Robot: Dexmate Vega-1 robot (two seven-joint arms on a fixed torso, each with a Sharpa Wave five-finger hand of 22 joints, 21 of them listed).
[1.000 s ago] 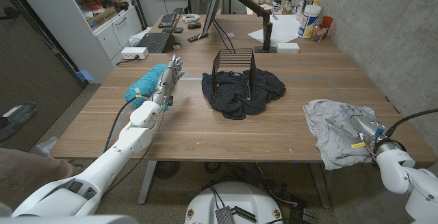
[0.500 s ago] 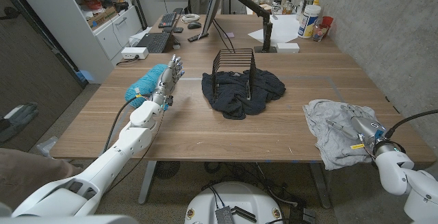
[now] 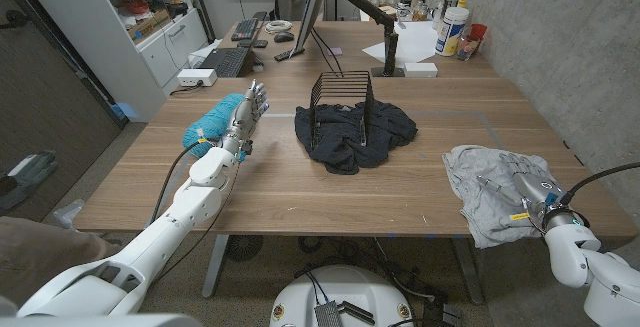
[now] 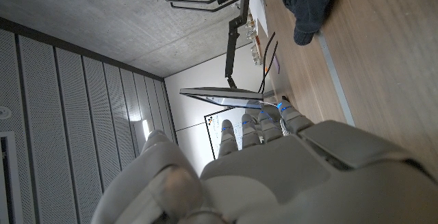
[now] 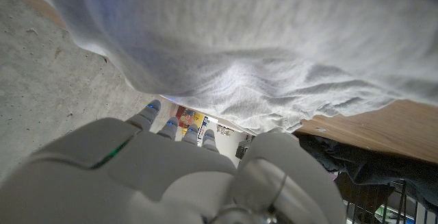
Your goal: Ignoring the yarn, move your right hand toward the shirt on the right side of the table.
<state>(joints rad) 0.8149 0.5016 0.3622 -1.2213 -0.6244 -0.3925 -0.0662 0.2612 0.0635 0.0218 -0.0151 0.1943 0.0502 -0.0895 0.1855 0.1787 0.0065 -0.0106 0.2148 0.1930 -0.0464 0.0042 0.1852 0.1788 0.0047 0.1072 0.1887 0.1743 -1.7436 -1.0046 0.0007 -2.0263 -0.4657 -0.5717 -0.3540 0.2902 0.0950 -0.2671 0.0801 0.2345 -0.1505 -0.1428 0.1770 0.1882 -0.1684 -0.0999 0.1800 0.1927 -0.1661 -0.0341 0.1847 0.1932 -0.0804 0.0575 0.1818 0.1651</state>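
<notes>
A crumpled light grey shirt (image 3: 475,172) lies at the table's right side, partly hanging over the front edge. My right hand (image 3: 522,185) rests on top of it with fingers spread, gripping nothing. In the right wrist view the grey shirt (image 5: 260,53) sits close in front of my right hand (image 5: 171,176). A turquoise ball of yarn (image 3: 210,122) lies at the left. My left hand (image 3: 248,107) stands beside it with fingers straight and apart, holding nothing. The left wrist view shows my left hand (image 4: 274,162) with fingers extended.
A dark shirt (image 3: 355,132) lies bunched at the middle of the wooden table (image 3: 300,187), with a black wire rack (image 3: 340,92) standing on it. A monitor, keyboards and bottles crowd the far desk. A concrete wall runs along the right.
My right forearm has shifted slightly while the hand stays on the grey shirt. The left arm has not moved.
</notes>
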